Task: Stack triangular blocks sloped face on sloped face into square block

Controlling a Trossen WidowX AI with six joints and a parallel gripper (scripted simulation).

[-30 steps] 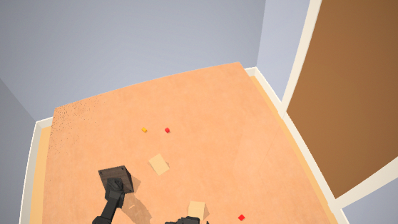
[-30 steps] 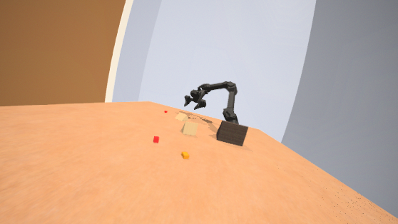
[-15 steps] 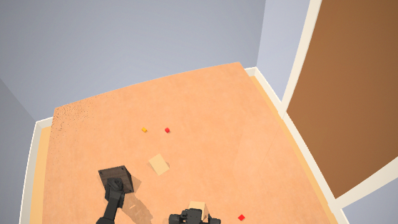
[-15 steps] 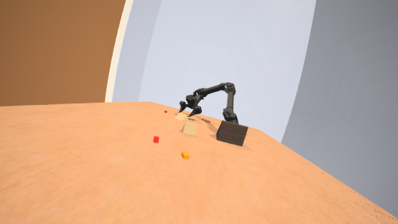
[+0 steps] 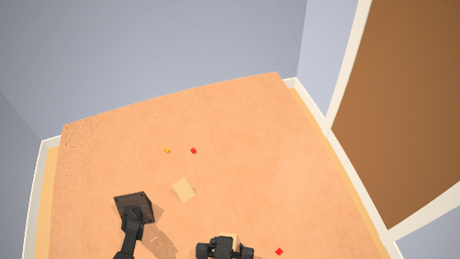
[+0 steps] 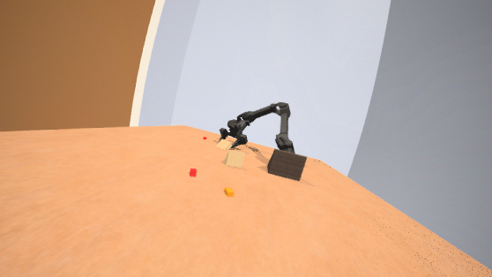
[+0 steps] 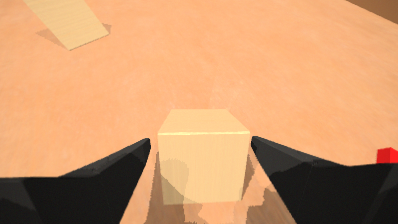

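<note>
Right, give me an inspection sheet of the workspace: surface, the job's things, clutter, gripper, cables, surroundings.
Surface: orange table, speckled along its far left edge.
Job's things: one triangular block rests on the table between the open fingers; the other triangular block lies apart, near the dark base block. Not stacked yet.
Clutter: small red cube and small yellow cube side by side far out; another red cube beside the gripper.
Gripper: gripper open wide, low, straddling the block, holding nothing.
Cables: nothing seen.
Surroundings: grey-blue walls, a brown door panel with a cream frame.
</note>
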